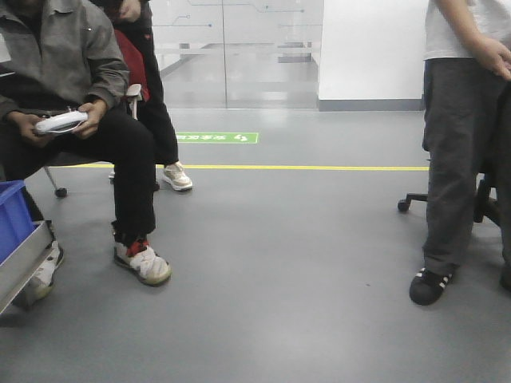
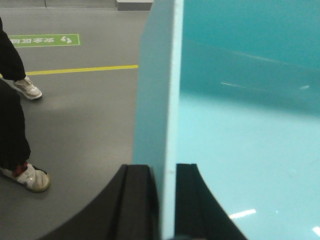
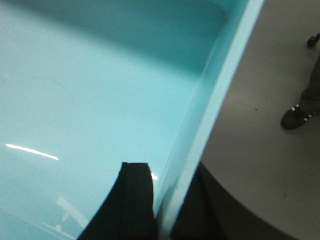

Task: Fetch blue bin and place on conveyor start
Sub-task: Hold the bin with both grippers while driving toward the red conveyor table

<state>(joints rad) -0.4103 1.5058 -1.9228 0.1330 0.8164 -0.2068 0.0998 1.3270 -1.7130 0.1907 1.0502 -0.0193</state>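
Left gripper (image 2: 164,170) is clamped on one side wall of the blue bin (image 2: 240,130), one finger (image 2: 137,200) outside the tub and the other inside. Right gripper (image 3: 167,172) pinches the far wall the same way, straddling the rim. I read the bin as carried between both arms, above the grey floor (image 2: 75,130); its inside is glossy. Front camera: a seated person (image 1: 72,72) with a white controller (image 1: 60,122), a dark blue crate (image 1: 14,215) on a metal shelf (image 1: 24,267) at the left edge, a standing person (image 1: 455,159) on the right, and a yellow line (image 1: 319,167) across the floor.
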